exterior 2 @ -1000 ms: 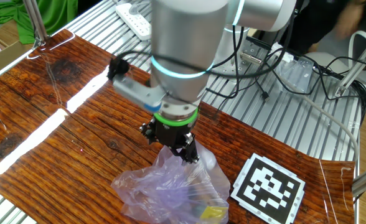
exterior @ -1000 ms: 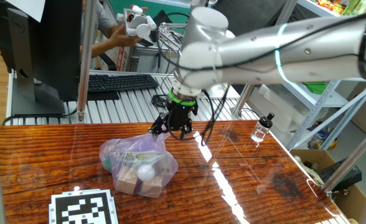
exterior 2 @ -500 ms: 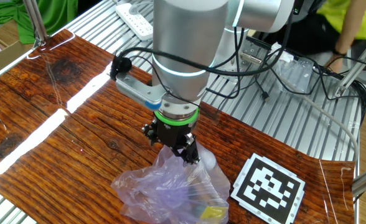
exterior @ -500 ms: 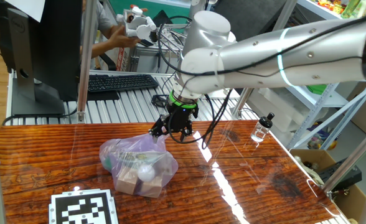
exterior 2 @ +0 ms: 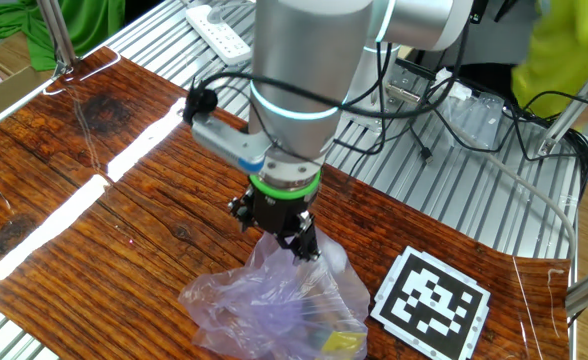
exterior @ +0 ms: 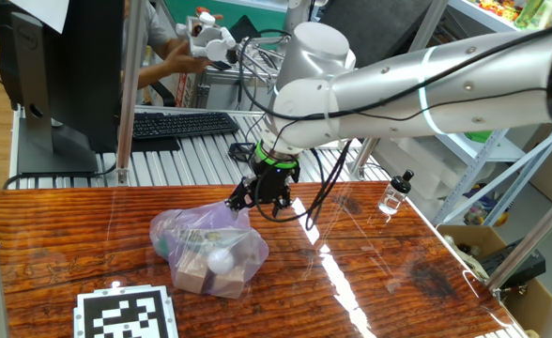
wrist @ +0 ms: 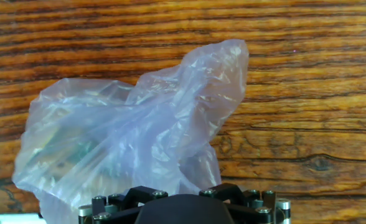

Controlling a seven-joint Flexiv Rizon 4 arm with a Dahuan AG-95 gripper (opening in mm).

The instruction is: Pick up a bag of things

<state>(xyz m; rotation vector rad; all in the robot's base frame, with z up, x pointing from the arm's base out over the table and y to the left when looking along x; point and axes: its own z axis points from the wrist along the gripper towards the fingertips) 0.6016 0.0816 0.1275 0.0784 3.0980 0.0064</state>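
Observation:
The pale-lilac plastic bag (exterior: pixel 208 246) lies on the wooden table with its crumpled top sticking up. Through the plastic I see tan wooden blocks (exterior: pixel 193 270), a white ball (exterior: pixel 220 261) and a green piece (exterior: pixel 163 246). My gripper (exterior: pixel 257 199) hangs straight down over the bag's top at its far side, fingers spread on either side of the raised plastic. The other fixed view shows the same, gripper (exterior 2: pixel 277 232) over bag (exterior 2: pixel 274 300). In the hand view the bag (wrist: pixel 127 130) fills the middle and its fold runs under the gripper's dark body (wrist: pixel 177 208); the fingertips are hidden.
A small clear bottle with a black cap (exterior: pixel 393 195) stands at the table's right. A printed marker tag (exterior: pixel 126 314) lies at the near edge, also in the other fixed view (exterior 2: pixel 432 298). A keyboard (exterior: pixel 182 124) and monitor sit behind the table. A person moves behind.
The arm's upper joints have swung slightly to the right. The gripper has stayed over the bag's top, and the bag has not moved.

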